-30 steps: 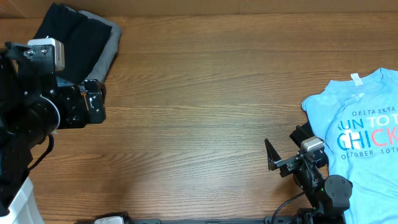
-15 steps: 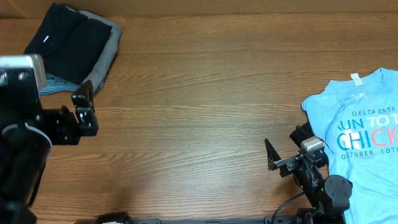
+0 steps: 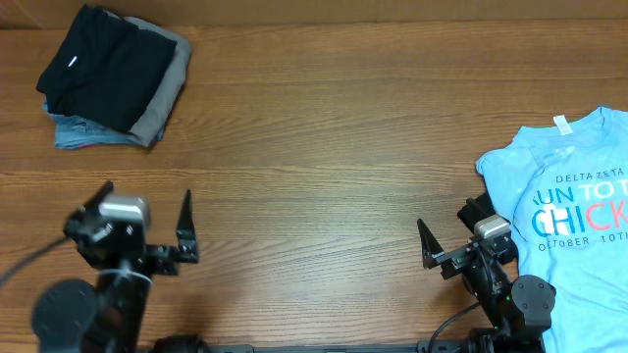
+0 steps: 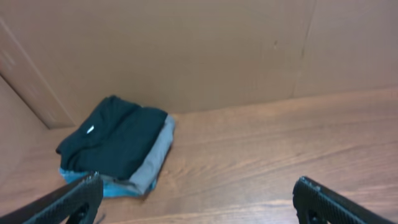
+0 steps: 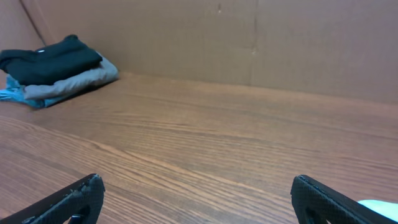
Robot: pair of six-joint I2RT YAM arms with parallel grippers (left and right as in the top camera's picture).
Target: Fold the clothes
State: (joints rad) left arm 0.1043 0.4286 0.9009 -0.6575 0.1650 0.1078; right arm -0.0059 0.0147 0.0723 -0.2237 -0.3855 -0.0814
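A folded black T-shirt [image 3: 98, 61] with a small white tag lies on top of a stack at the table's far left, over a grey piece [image 3: 165, 93] and a blue piece [image 3: 78, 132]. The stack also shows in the left wrist view [image 4: 115, 140] and the right wrist view [image 5: 53, 62]. A light-blue printed tee [image 3: 574, 196] lies spread at the right edge. My left gripper [image 3: 145, 218] is open and empty near the front left. My right gripper [image 3: 456, 230] is open and empty just left of the printed tee.
The wooden table [image 3: 324, 147] stretches between the stack and the printed tee. A brown cardboard wall [image 5: 249, 37] stands behind the table's far edge.
My left arm has pulled back from the stack at the far left to the front of the table, open and empty. The right arm has not moved.
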